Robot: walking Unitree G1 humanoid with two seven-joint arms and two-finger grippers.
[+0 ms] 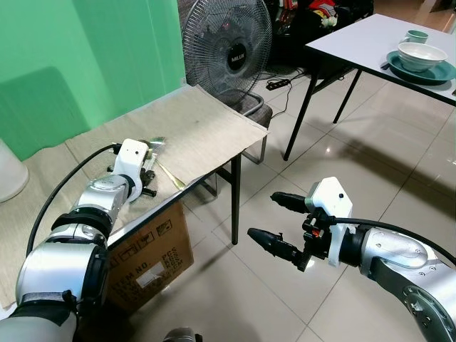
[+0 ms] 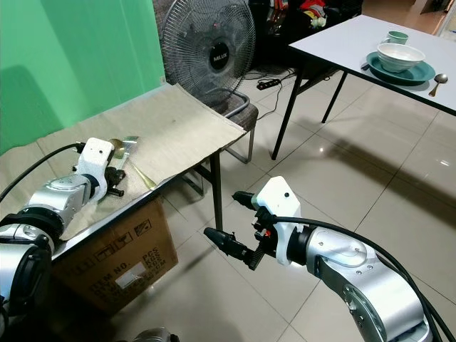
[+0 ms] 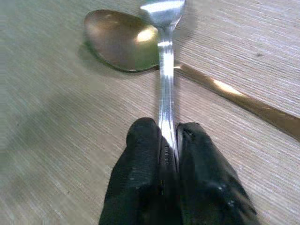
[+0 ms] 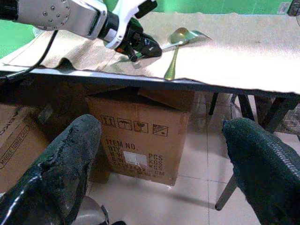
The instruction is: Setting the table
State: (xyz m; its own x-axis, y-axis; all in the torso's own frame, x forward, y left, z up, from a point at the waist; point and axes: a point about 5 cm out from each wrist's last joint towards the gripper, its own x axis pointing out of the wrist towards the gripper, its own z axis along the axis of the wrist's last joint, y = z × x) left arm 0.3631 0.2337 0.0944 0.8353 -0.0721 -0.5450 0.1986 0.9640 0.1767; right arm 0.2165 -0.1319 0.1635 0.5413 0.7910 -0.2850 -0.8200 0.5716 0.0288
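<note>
L hand (image 3: 171,154) is clamping a silver utensil (image 3: 165,70) by its handle, fingers (image 3: 140,178) pressed together on the metal w/ the handle pinched between them. Its working end is pointing away from the hand and is cut off by the frame edge, so can't tell fork vs spoon. Just past the fingertips, a gold spoon (image 3: 124,40) is lying flat on the beige cloth (image 1: 206,128), bowl under the silver handle, stem running off to one side toward the worktop (image 1: 234,158) edge. Whether the silver piece is lifting clear of the cloth or touching it isn't readable.

R hand (image 1: 281,224) is hanging idle over the floor, well apart from the cutlery, fingers spread wide, holding nothing.

Progress, as a judgement: partway. Far beyond the R hand, a second worktop (image 1: 356,43) is already carrying a place setting: teal plate (image 1: 442,73) w/ a white bowl (image 1: 422,55) sitting in it, a green cup (image 1: 417,35) just behind, and a spoon (image 2: 439,80) lying beside the plate. Can't see into the bowl or the cup. Left to do, probably: carry the silver piece over, then the gold spoon.

Below the L hand, a cardboard box (image 1: 153,253) is sitting under the worktop; contents not visible. A fan (image 1: 228,46) is standing beyond the cloth's far end.
</note>
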